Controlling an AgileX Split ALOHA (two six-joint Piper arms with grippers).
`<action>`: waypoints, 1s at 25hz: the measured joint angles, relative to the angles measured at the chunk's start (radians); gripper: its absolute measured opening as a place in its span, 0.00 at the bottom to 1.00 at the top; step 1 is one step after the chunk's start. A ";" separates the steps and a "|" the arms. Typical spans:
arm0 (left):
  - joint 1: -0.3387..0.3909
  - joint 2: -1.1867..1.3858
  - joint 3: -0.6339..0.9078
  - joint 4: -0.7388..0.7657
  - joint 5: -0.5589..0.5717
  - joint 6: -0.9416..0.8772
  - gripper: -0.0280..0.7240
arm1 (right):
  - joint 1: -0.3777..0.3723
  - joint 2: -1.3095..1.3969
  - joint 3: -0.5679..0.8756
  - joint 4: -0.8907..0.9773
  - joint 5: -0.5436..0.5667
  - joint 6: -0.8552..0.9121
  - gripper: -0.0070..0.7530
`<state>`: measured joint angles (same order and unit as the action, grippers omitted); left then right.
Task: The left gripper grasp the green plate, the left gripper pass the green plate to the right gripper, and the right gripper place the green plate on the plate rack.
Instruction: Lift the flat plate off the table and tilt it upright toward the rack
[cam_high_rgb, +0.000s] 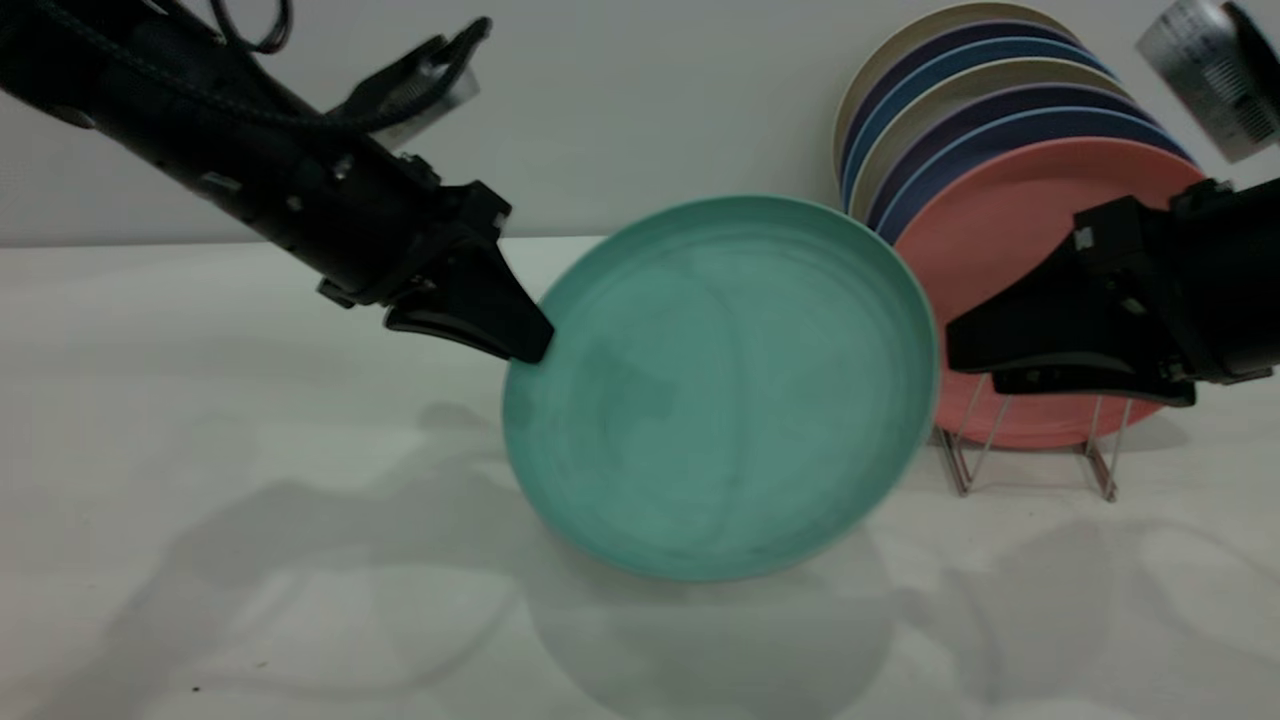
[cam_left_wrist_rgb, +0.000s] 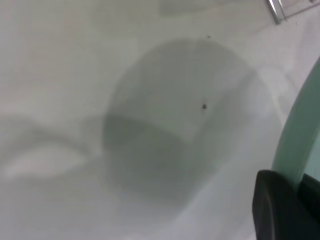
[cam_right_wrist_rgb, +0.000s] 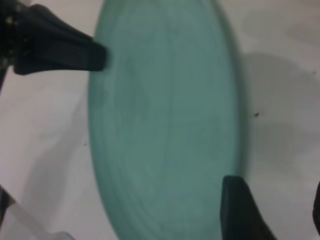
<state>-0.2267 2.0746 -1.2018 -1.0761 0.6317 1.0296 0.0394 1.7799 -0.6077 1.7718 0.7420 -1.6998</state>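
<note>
Exterior view showed the green plate, round, teal, matte, with a shallow raised rim, tilted above the table. Motion blur softened its edge. The left gripper, reaching down from upper left, was clamped on its left rim. The right gripper sat at the opposite rim, its fingers apart; contact was unclear. The plate rack stood behind, mostly hidden.

The left gripper pinches the green plate's left rim; the right gripper, seemingly parted, waits beside its right rim.
</note>
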 joint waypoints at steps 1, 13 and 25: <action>-0.007 0.000 0.000 0.000 -0.002 0.000 0.06 | 0.000 0.004 -0.002 0.000 0.008 0.000 0.50; -0.059 0.000 0.000 -0.105 0.060 0.065 0.06 | 0.000 0.003 -0.003 0.000 0.010 -0.001 0.43; 0.047 0.000 0.000 -0.247 0.291 0.097 0.27 | 0.001 0.003 -0.003 0.014 -0.004 0.008 0.08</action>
<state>-0.1798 2.0746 -1.2018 -1.3231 0.9232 1.1263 0.0403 1.7834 -0.6111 1.7853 0.7380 -1.6916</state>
